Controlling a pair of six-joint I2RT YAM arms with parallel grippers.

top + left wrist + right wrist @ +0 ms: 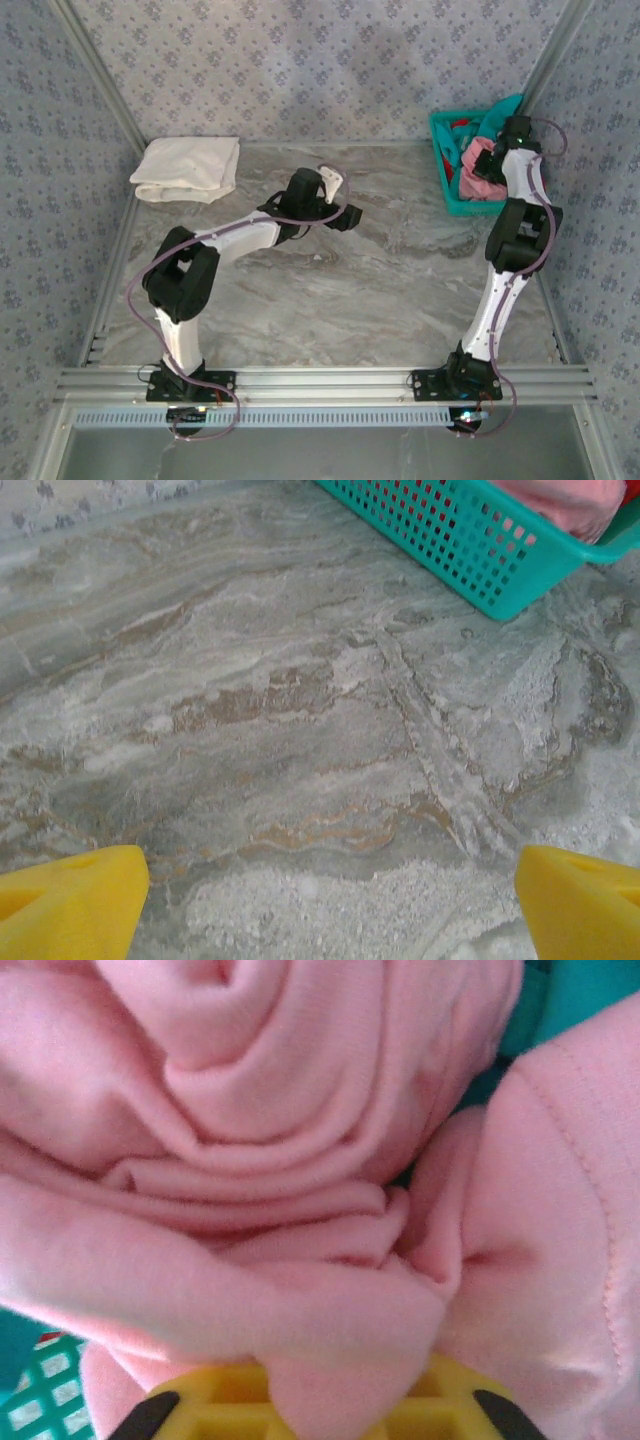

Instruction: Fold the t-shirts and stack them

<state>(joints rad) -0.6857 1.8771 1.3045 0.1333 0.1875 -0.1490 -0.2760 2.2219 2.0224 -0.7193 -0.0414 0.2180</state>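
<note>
Right wrist cam: R gripper [320, 1405] was clamped on pink shirt [280, 1160], cloth bunched btwn its fingers [225, 1412]; L gripper [325, 905] gaped wide over table [300, 730].

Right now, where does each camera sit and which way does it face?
Top: above and behind the arms, looking down on the table; left arm and right arm both show.
Left wrist: low over the table, facing the basket; left fingers open at the bottom corners.
Right wrist: tight against the pink shirt; right fingers pinch it.
Shared: all three see basket and pink shirt.
</note>
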